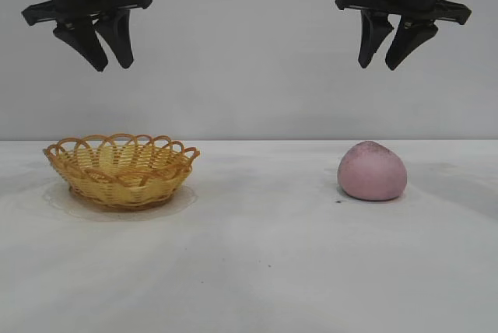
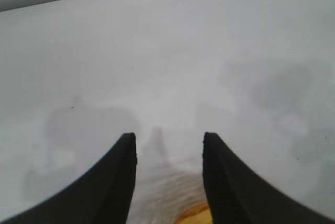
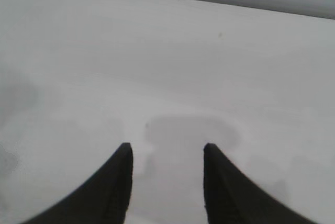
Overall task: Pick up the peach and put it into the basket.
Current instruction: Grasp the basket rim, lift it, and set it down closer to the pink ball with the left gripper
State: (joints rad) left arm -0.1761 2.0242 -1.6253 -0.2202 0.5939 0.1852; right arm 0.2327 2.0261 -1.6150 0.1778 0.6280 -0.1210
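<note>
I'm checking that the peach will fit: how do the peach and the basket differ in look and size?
The peach is a dull pink, solid rounded lump; the basket is yellow open weave with an orange-brown looped rim. The basket is clearly wider than the peach and shallow, while the peach is more domed. The basket sits under the left gripper, the peach under the right gripper. Both rest on the table.

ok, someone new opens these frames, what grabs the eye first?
Probably the yellow wicker basket, empty on the left of the white table, and the dull pink peach sitting alone on the right. Above them hang the two black grippers, the left gripper over the basket and the right gripper over the peach, both open and holding nothing.
</note>
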